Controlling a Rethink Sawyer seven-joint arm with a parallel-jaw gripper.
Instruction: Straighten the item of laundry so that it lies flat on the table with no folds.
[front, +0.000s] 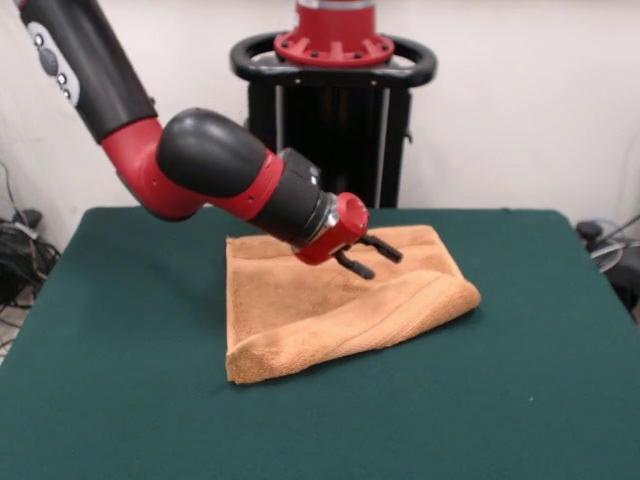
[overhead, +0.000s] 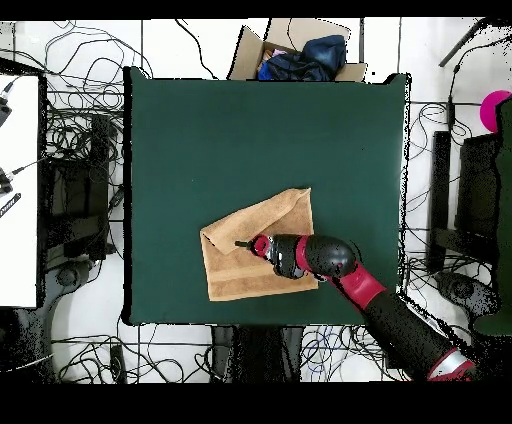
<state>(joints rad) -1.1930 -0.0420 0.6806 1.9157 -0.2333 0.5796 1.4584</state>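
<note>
The orange-tan towel lies on the dark green table, folded over on itself, with a thick doubled edge along the side nearest the front camera. In the overhead view the towel sits toward the table's robot side. My gripper hovers just above the towel's middle, tilted down, its two black fingers apart and holding nothing. From above, the gripper points across the towel and my arm hides part of the cloth.
My arm comes in over the table's edge on the robot side. The black pedestal stands behind the table. An open cardboard box with dark cloth sits beyond the far edge. Cables lie on the floor around the table.
</note>
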